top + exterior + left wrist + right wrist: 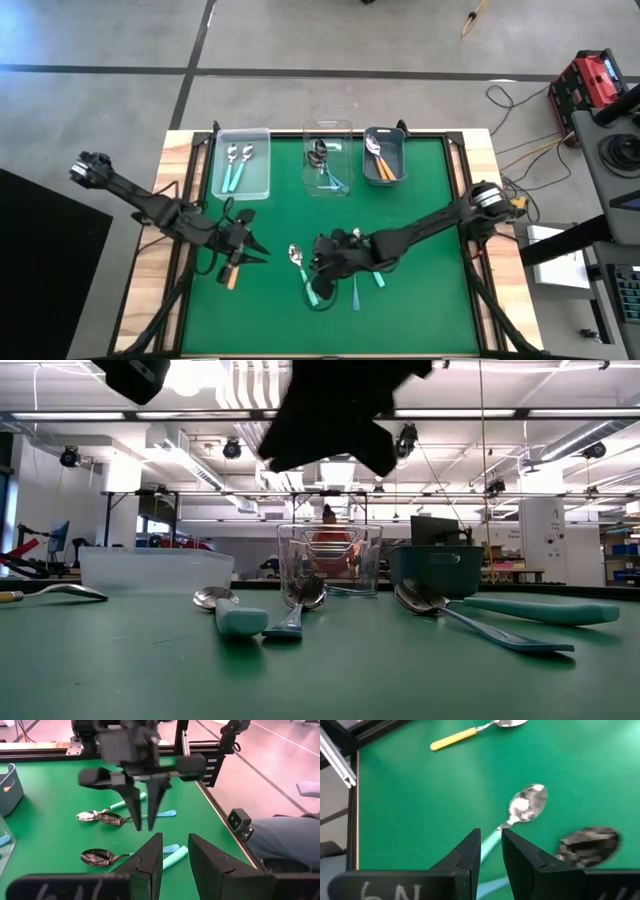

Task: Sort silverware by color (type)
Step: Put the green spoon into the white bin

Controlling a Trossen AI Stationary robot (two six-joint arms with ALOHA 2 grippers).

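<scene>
While the right gripper [322, 262] hovers above the mat [420, 220] with narrow, empty jaws over a mint spoon [520, 812], the left gripper [255, 250], also narrow and empty, hangs near an orange spoon [232, 275].

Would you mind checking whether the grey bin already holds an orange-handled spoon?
Yes, the grey bin holds orange-handled spoons, seen from above.

Only partial white handwritten marks are seen — on the dark body of the left gripper [175, 851] and of the right gripper [491, 845] — resembling "6N"; nothing else can be read.
</scene>
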